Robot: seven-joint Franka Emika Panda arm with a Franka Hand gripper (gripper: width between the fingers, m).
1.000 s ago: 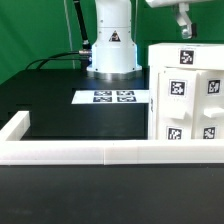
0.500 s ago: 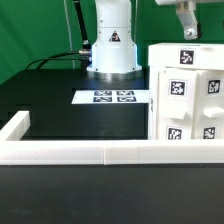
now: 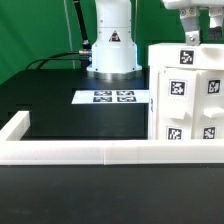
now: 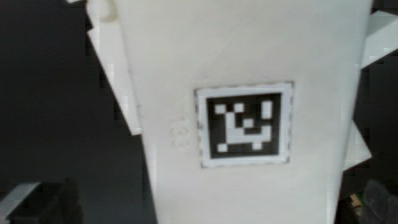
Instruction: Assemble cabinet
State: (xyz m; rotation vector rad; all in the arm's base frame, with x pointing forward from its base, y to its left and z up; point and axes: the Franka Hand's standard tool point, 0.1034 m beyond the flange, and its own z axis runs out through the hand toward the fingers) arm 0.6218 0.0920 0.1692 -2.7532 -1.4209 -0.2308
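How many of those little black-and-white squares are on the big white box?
6 show on the cabinet in the exterior view: one on top, two on the upper front, two lower, one at a slant on the left side. Others may be hidden on unseen sides.

The cabinet (image 3: 188,92) is a big white box. It stands upright on the black table, on the exterior view's right side. Its front and top carry small square black-and-white markers, several of them, set in rows. Part of it runs off the picture's edge. In the wrist view a white cabinet face (image 4: 231,130) runs down the middle of the picture, with one square marker on it.
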